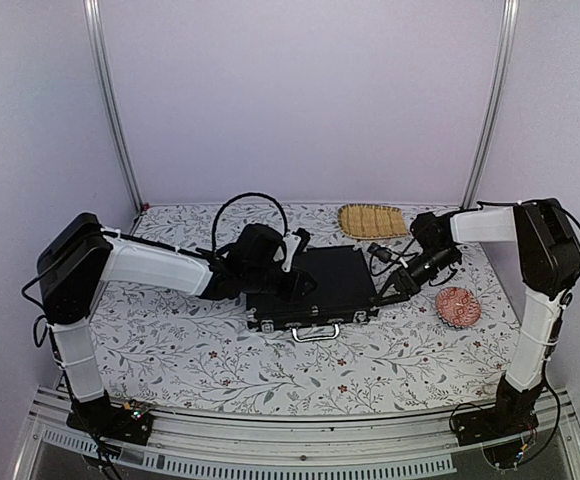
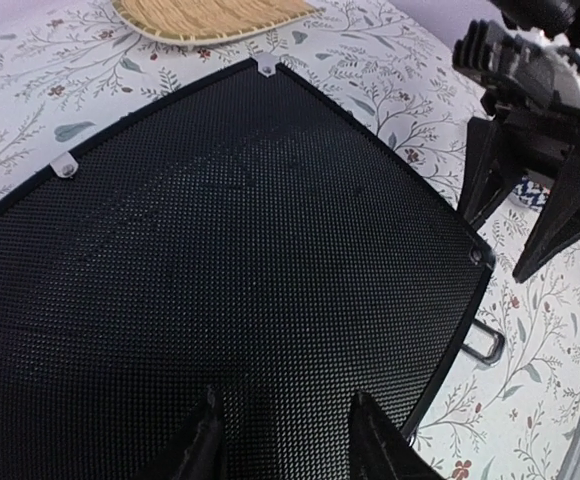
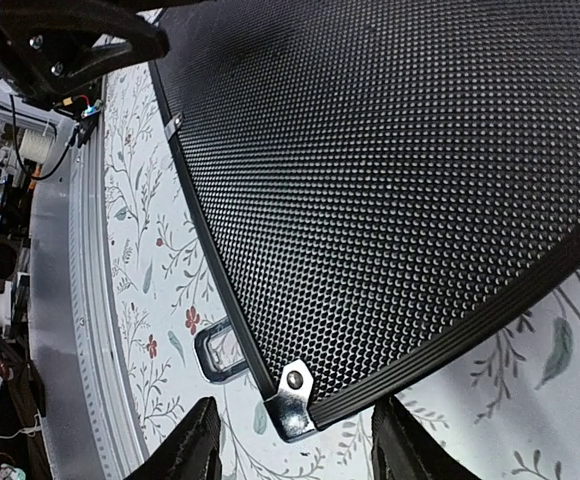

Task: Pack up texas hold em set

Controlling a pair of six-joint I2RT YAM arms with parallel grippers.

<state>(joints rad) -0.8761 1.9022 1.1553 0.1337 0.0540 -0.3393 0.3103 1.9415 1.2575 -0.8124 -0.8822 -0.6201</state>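
The black briefcase (image 1: 320, 283) lies shut on the floral table, its metal handle (image 1: 315, 333) facing the near edge. Chips, cards, dice and discs are out of view. My left gripper (image 1: 292, 268) hovers over the left part of the lid; in the left wrist view it (image 2: 285, 430) is open and empty just above the textured lid (image 2: 230, 250). My right gripper (image 1: 392, 290) is at the case's right front corner. In the right wrist view it (image 3: 295, 440) is open, its fingers either side of the metal corner cap (image 3: 292, 395), beside the handle (image 3: 215, 350).
A woven straw mat (image 1: 372, 220) lies behind the case near the back wall. A red patterned round dish (image 1: 457, 306) sits right of the case, close to the right arm. Frame posts stand at the back corners.
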